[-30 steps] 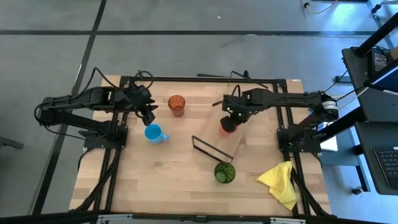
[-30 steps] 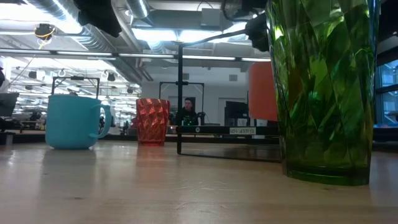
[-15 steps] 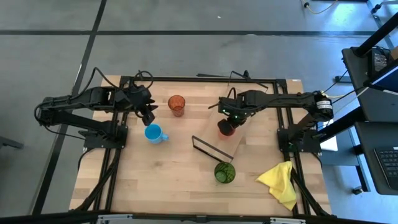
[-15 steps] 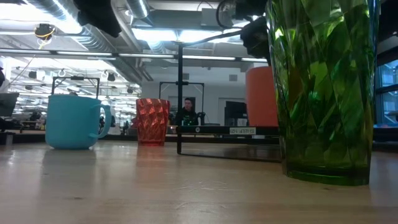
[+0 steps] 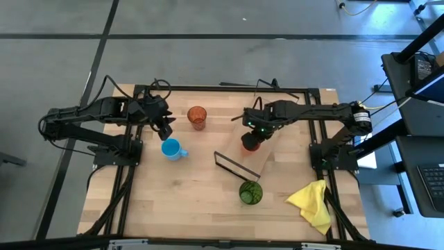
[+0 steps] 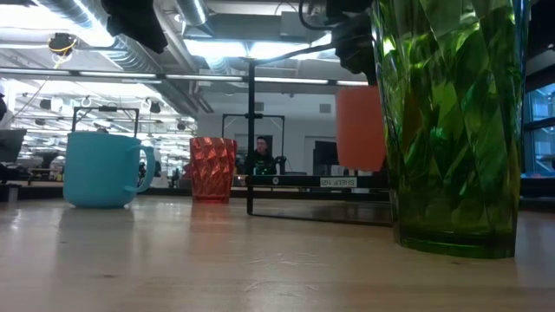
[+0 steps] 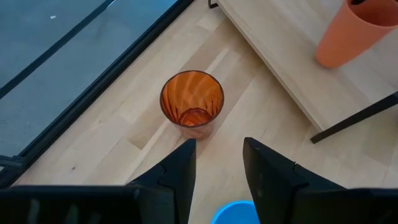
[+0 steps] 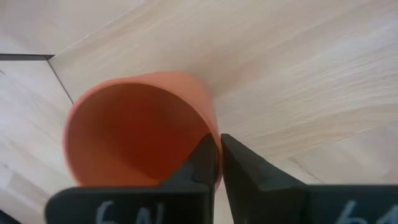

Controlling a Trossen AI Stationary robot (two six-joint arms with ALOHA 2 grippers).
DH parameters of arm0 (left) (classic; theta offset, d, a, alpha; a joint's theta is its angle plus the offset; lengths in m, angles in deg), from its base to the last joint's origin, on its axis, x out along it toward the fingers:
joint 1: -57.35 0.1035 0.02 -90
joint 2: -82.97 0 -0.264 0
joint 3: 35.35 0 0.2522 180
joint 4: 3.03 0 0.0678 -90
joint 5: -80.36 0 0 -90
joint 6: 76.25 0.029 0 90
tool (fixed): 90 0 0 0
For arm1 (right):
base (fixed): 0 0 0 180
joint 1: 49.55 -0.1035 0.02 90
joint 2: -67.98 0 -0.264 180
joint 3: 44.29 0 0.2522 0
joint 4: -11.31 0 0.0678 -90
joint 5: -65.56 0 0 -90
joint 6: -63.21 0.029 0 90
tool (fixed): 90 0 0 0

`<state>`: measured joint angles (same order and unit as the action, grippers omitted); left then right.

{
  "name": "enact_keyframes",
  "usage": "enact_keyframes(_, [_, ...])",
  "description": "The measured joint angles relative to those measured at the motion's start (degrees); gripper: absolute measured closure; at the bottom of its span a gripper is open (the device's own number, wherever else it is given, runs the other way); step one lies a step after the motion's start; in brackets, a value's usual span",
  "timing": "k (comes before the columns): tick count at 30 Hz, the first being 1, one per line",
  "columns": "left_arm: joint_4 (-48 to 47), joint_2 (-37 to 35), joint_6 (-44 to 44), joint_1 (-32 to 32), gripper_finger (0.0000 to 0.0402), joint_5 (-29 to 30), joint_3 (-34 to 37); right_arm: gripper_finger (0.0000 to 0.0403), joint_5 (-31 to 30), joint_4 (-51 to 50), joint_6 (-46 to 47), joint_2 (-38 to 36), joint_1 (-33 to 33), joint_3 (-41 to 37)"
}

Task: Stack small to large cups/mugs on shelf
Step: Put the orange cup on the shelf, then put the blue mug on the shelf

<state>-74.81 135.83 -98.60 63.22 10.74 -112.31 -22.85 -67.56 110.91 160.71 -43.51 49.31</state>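
Since the earlier frame, the small red-orange cup point(image 5: 249, 141) has shifted a little toward 9 o'clock. At 9 o'clock the left gripper point(image 5: 166, 126) hovers released near the light-blue mug point(image 5: 171, 148) and orange-red tumbler point(image 5: 197, 116). At 3 o'clock the right gripper point(image 5: 256, 130) pinches the cup's rim, probably just above the shelf point(image 5: 255, 154). Next: lower it gently at the shelf's end.

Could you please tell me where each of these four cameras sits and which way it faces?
High: overhead, straight down; both arms, shelf.
Low: tabletop height, level across; green tumbler looms near.
Left wrist: past left gripper to orange tumbler.
Right wrist: right gripper pinching small orange cup.
All four show that cup.
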Motion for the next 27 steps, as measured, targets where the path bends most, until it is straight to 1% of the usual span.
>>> enact_keyframes(10, [0.0,0.0,0.0,0.0,0.0274,0.0,0.0,0.0385,0.02,-0.17,-0.17,0.0,0.0,-0.46])
enact_keyframes(12, [-0.02,0.0,0.0,0.0,0.0274,0.04,0.0,0.0375,0.0,-0.14,-0.49,0.0,0.0,-0.48])
enact_keyframes(20, [-0.46,0.0,0.39,0.02,0.0274,0.22,0.0,0.0308,-0.4,0.71,-1.68,0.0,0.0,-0.5])
enact_keyframes(24, [-0.46,0.0,0.42,0.02,0.0274,0.52,0.0,0.029,-0.54,0.67,-3.02,-0.18,0.0,-0.42])
enact_keyframes(27, [-0.46,0.0,0.42,0.02,0.0274,0.52,0.0,0.0284,-2.4,2.12,-4.69,-0.92,-0.02,0.9])
